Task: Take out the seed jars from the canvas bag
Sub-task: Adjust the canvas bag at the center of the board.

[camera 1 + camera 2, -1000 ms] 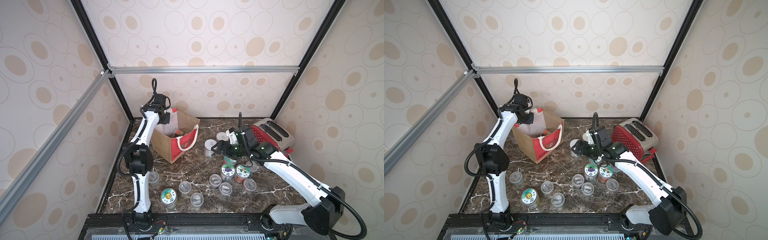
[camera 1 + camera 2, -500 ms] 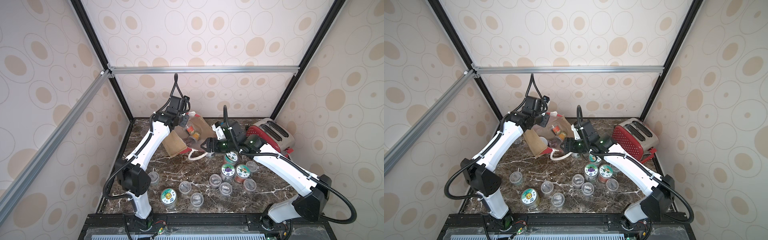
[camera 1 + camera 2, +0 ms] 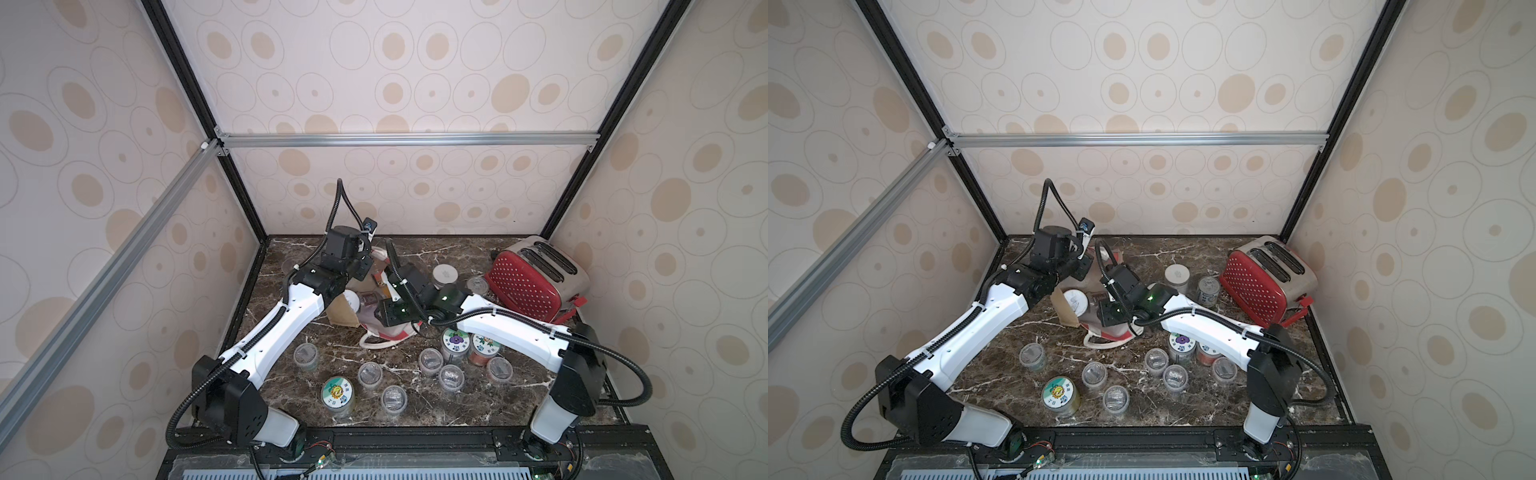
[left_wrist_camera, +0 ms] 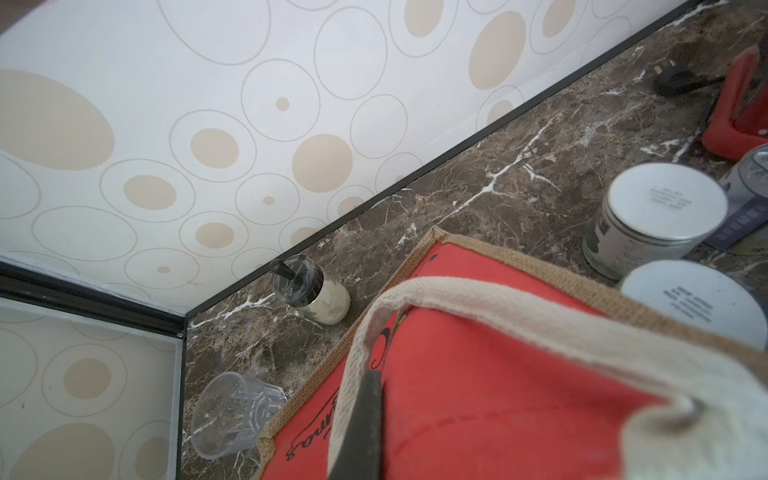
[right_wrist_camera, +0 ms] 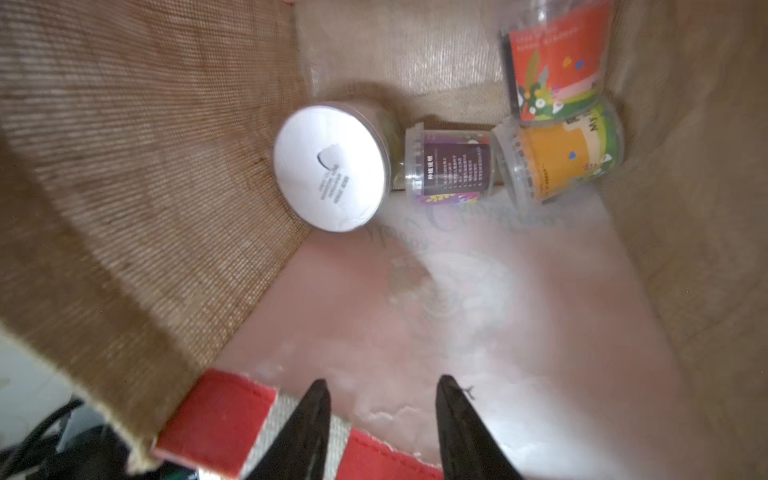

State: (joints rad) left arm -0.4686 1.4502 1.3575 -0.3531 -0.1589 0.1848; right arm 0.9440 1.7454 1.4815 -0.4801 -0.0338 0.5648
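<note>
Right, starting up front: loose jars [image 3: 370,374] stand upright across the near tabletop [image 3: 490,409], small clear cups and sticker lids, already out. Behind them the bag [image 3: 341,312] lies tipped over mid-tabletop, mouth toward the right arm. Left end effector [image 4: 368,386] is clamped shut on the bag's red panel beside the rope handle [image 4: 457,297], propping it up by the look of it. Right end effector [image 5: 382,378] sits at the mouth, jaws a little apart, nothing seen between them. Look deeper: four jars lie on their sides against the bag's bottom, a white-lidded jar [image 5: 332,166] with its lid facing out, then a purple-label jar [image 5: 453,166], an orange jar [image 5: 561,158] and a red jar [image 5: 552,62]. My read: light, stiff plastic, smooth and round, so they'll roll and slip, and the soft burlap will sag if that left hold eases. Best bite is across the white-lidded jar's barrel just behind the lid, jaws opened wide first. Farther back, two more jars stand by the toaster [image 3: 536,282], and the shaker [image 4: 309,286] and glass [image 4: 232,415] wait by the back wall.
</note>
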